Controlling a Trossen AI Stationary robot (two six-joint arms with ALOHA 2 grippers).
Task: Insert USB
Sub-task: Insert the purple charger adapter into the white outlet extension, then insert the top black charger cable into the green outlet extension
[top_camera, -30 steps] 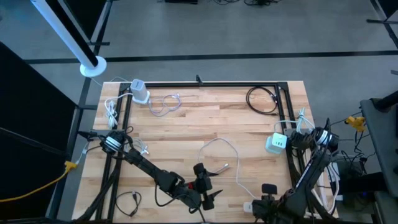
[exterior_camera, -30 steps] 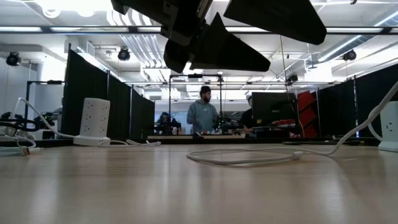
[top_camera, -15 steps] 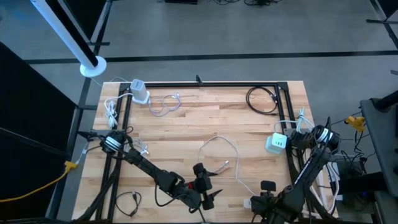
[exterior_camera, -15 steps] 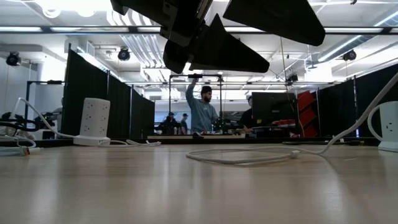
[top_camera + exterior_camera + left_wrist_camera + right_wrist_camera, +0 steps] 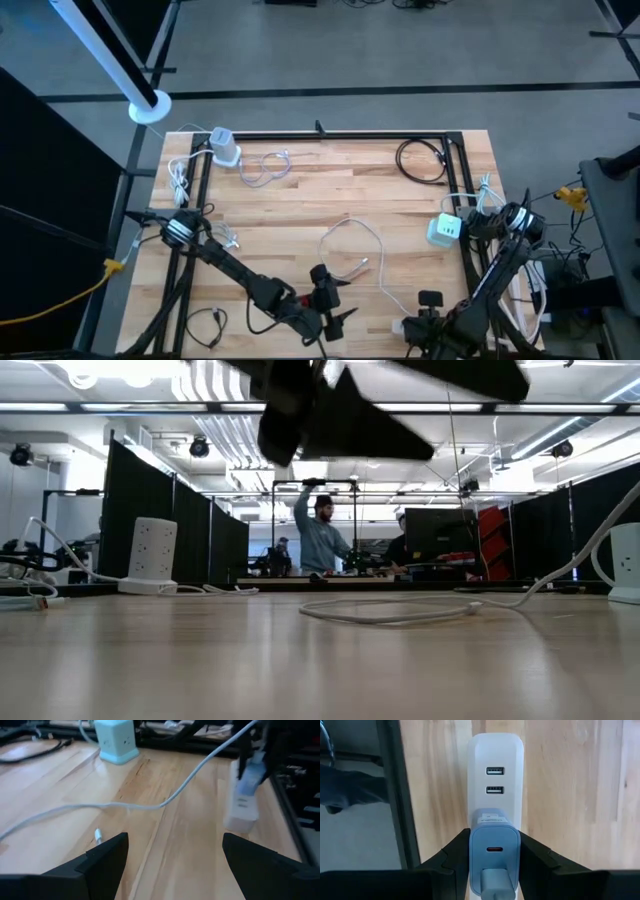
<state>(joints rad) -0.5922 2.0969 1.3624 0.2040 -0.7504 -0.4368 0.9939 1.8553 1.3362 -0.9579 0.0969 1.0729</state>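
Roughly speaking, the job looks to be in its early middle: the charging parts are being handled, but only one USB plug is seated so far. Starting at the left of the wooden worktop (image 5: 300, 200), a white tower-shaped power strip (image 5: 226, 148) stands at the far corner with a loose white cable (image 5: 265, 165) beside it, untouched. Nearer the front edge, the left pincer (image 5: 172, 865) hovers above the boards with its fingers spread wide and nothing between them; just ahead of it lies the free end of the white USB cable (image 5: 150, 805), its small plug (image 5: 98, 837) resting flat on the wood, not yet picked up. Farther right, a pale blue cube outlet (image 5: 445, 230) sits near the worktop's right rail (a black cable coil (image 5: 420, 160) lies beyond it). At the front right, the right pincer (image 5: 495, 851) is clenched on a light blue charger block (image 5: 495, 845), which is pressed against a white power strip (image 5: 495, 780); whether the block is fully seated I cannot tell. That strip's two USB-A ports (image 5: 495, 780) are empty, and the block's own upper port is empty too. What remains, by my reading, is to lift the loose plug, line it up and push it home.
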